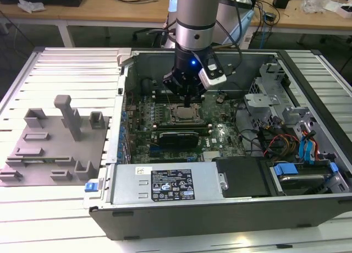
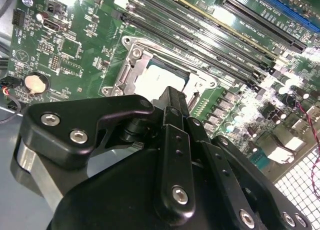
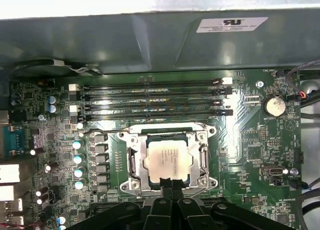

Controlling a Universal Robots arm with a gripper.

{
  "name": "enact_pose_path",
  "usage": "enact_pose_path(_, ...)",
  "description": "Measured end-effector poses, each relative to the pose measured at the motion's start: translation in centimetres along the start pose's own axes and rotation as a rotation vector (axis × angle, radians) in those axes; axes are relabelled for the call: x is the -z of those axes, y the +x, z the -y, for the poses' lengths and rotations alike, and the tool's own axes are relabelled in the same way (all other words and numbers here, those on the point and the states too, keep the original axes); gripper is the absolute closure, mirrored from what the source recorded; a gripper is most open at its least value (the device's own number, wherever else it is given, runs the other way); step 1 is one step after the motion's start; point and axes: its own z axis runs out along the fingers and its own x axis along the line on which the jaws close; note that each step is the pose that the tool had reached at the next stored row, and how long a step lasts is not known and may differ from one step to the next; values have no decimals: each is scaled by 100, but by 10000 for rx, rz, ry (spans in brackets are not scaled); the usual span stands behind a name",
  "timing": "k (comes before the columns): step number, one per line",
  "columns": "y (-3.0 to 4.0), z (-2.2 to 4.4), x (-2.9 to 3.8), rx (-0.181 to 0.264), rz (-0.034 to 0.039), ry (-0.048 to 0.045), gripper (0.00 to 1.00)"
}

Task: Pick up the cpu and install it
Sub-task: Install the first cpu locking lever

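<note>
**A:** Looking down in the first wrist view, the cpu [image 3: 170,157] lies flat inside the socket frame [image 3: 131,160] on the green board [image 3: 250,155], pale top facing up. What worries you?

**B:** The hand [image 3: 171,181]. Its two fingers are pressed together with nothing between them. The tips sit right at the chip's near edge, touching it or just above; I can't say which.

**A:** So a push there?

**B:** That's my guess at the danger. Weight on one edge could tip the chip in its seat, and a tilted chip may bend the fine contacts underneath. I can't tell whether it sits fully square, because the fingertips cover that near edge.

**A:** Is it clamped down?

**B:** Can't tell from here. If it isn't, a sideways nudge from the fingertips could slide it against the frame wall or lift a corner.

**A:** Anything close by at risk?

**B:** The long black memory slots [image 3: 150,97] run just beside the socket, and in the exterior view the arm [image 1: 195,16] reaches deep into the computer case [image 1: 231,209]. A drift toward the slots might catch a clip, though they stand apart from the fingers.
</note>
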Motion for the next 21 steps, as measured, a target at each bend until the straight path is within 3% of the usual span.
enact_pose_path(2,69,-4,1,-1,0,0,89)
enact_pose_path(21,221,-23,4,0,0,0,89)
